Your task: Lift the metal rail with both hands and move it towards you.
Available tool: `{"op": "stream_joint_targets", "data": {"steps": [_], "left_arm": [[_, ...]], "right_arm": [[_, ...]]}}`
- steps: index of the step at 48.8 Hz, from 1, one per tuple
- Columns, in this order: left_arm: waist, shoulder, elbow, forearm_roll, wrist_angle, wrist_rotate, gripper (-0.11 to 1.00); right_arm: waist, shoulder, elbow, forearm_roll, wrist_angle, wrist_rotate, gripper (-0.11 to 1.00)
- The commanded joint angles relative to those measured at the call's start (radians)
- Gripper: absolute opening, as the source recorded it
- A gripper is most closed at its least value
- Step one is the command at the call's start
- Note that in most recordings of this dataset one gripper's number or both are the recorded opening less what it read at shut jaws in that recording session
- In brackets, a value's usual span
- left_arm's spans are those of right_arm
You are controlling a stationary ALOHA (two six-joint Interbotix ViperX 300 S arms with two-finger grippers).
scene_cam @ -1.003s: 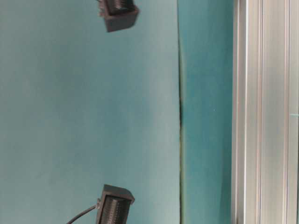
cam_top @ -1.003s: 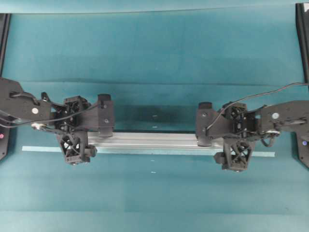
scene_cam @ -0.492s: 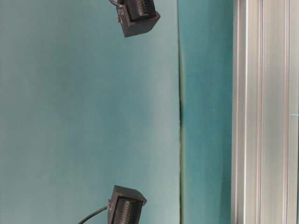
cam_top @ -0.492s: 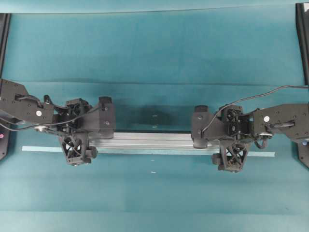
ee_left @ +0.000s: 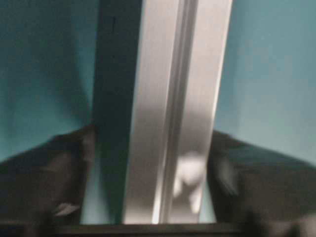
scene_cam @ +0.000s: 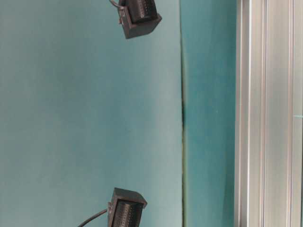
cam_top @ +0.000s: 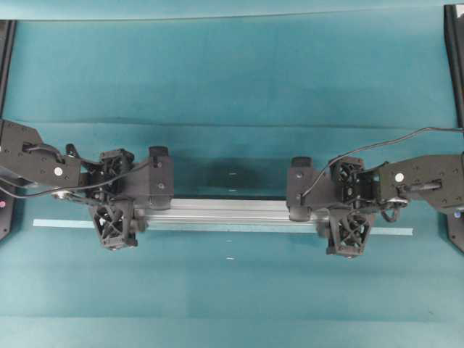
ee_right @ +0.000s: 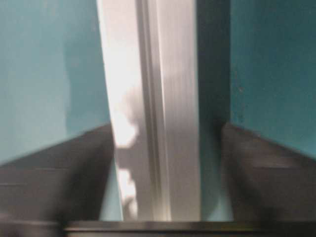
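The metal rail (cam_top: 232,210) is a long silver grooved bar lying left to right on the teal table, and it has not left the surface. My left gripper (cam_top: 116,199) straddles its left end and my right gripper (cam_top: 349,204) straddles its right end. In the left wrist view the rail (ee_left: 168,123) runs between the blurred fingers (ee_left: 44,182), with a strip of teal showing on the left side. In the right wrist view the rail (ee_right: 153,98) has teal gaps on both sides of it inside the gripper (ee_right: 163,177). The rail (scene_cam: 270,113) fills the right of the table-level view.
A thin pale tape strip (cam_top: 65,223) lies along the near side of the rail and reaches past both grippers. Black frame posts (cam_top: 453,58) stand at the table's side edges. Two black arm parts (scene_cam: 137,16) (scene_cam: 125,213) show in the table-level view.
Both grippers have settled lower over the rail's ends. Their fingers have drawn much closer together around the rail. The rail has not moved.
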Motion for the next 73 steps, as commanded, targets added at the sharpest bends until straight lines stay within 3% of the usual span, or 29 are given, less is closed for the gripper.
{"op": "stream_joint_targets", "data": {"steps": [1, 3, 6, 36, 42, 54, 64, 73], "left_arm": [[-0.002, -0.008, -0.009, 0.003, -0.003, -0.003, 0.52], [-0.003, -0.011, -0.009, 0.005, -0.005, -0.005, 0.41], [-0.003, -0.011, -0.009, 0.005, -0.008, -0.009, 0.31], [-0.003, -0.038, -0.021, 0.005, 0.011, -0.014, 0.31], [-0.003, -0.106, -0.063, 0.005, 0.089, -0.012, 0.31], [0.002, -0.258, -0.207, 0.005, 0.37, -0.008, 0.31], [0.002, -0.333, -0.354, 0.005, 0.572, -0.008, 0.31], [0.003, -0.344, -0.479, 0.005, 0.726, -0.008, 0.31]], "right_arm": [[0.002, 0.008, -0.011, 0.002, 0.002, 0.0, 0.48], [0.0, 0.008, -0.012, 0.002, 0.0, 0.0, 0.4], [0.0, 0.008, -0.015, 0.002, -0.002, 0.0, 0.41], [-0.006, -0.02, -0.032, 0.009, 0.031, 0.002, 0.41], [-0.012, -0.091, -0.092, 0.025, 0.135, 0.002, 0.4], [-0.025, -0.204, -0.278, 0.029, 0.476, 0.003, 0.41], [-0.026, -0.225, -0.451, 0.035, 0.709, 0.006, 0.41], [-0.026, -0.219, -0.591, 0.043, 0.857, 0.063, 0.41]]}}
